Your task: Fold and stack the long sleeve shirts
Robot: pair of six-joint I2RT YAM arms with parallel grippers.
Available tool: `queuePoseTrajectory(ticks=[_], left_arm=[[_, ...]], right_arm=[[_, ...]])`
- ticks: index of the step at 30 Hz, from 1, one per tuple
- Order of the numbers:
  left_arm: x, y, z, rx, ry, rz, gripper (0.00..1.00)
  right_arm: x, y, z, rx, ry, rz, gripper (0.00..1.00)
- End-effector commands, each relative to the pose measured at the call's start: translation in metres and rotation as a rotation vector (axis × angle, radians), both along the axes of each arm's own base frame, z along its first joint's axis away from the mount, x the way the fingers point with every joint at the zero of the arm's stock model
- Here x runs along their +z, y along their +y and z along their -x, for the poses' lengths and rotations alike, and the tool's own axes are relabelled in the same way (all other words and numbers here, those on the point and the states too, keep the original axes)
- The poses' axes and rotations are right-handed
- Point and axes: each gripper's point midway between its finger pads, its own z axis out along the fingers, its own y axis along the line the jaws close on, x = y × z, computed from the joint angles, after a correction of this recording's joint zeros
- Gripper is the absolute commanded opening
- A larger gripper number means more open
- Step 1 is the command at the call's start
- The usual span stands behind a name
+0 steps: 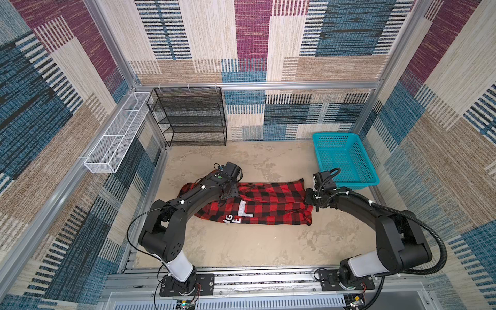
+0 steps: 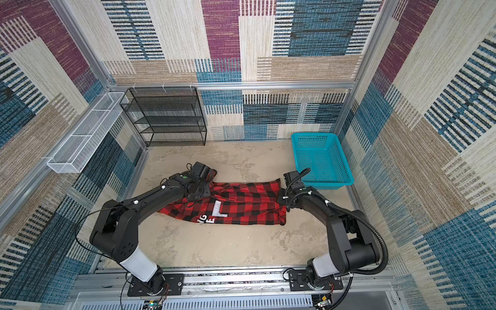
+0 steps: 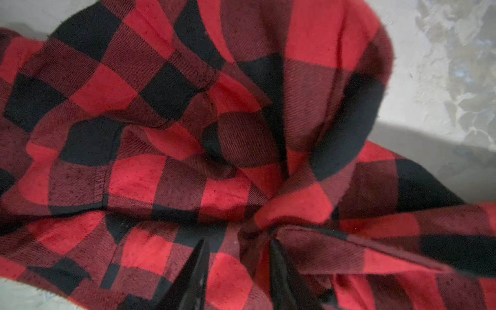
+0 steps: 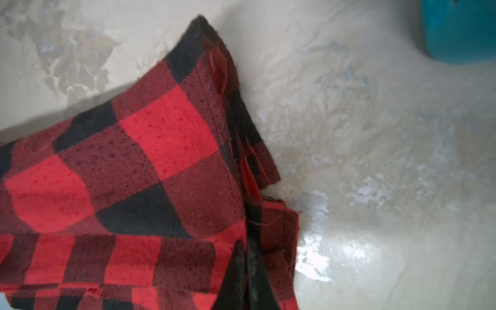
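Flannel, red-and-black check: the shirt [image 1: 268, 206] lies in a long band across the middle of the tabletop [image 1: 241, 247]. The left claw [image 3: 237, 245] stands parted over bunched cloth, and the right claw [image 4: 248, 255] pinches the hem. With one end free, a pull from the right could drag the fold askew.

The near part of the desk [image 1: 241, 247] is bare, with lots of room to pass. The shirt [image 1: 268, 206] lies across the middle, and the left arm [image 1: 188, 200] and right arm [image 1: 351, 200] reach over its ends. At the far side, a black rack [image 1: 188, 115] stands on the left and a blue basket [image 1: 346, 161] on the right. The desk between them is bare.
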Motion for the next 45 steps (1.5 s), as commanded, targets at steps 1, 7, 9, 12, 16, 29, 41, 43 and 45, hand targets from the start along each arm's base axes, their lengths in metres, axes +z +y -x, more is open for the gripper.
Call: queuePoseTrajectory(ticks=[1,7,9,12,16,29,41,43,45], left_arm=[[0.021,0.001,-0.004,0.02,-0.034,0.014,0.48],[0.075,-0.013,-0.04,-0.106,-0.11,0.017,0.51],[0.084,-0.024,-0.055,-0.176,-0.103,0.003,0.52],[0.082,-0.048,-0.079,-0.307,-0.078,0.004,0.53],[0.053,-0.072,-0.109,-0.416,0.001,-0.009,0.53],[-0.024,-0.049,-0.15,-0.337,0.179,-0.173,0.52],[-0.055,-0.033,-0.131,-0.353,0.286,-0.21,0.32],[-0.053,-0.024,-0.136,-0.316,0.271,-0.244,0.15],[-0.044,-0.011,-0.141,-0.259,0.244,-0.292,0.0]], right_arm=[[0.001,-0.011,0.004,-0.048,0.01,0.043,0.0],[0.004,-0.01,0.008,-0.06,-0.008,0.022,0.0],[0.003,-0.01,0.01,-0.06,-0.009,0.02,0.0],[-0.003,-0.009,0.013,-0.055,-0.002,0.01,0.0],[-0.011,-0.008,0.016,-0.054,0.012,0.007,0.0],[-0.027,-0.01,0.018,-0.039,0.043,0.031,0.0],[-0.024,-0.01,0.017,-0.039,0.027,0.027,0.0],[-0.022,-0.01,0.016,-0.038,0.019,0.025,0.0],[-0.021,-0.01,0.017,-0.038,0.014,0.024,0.0]])
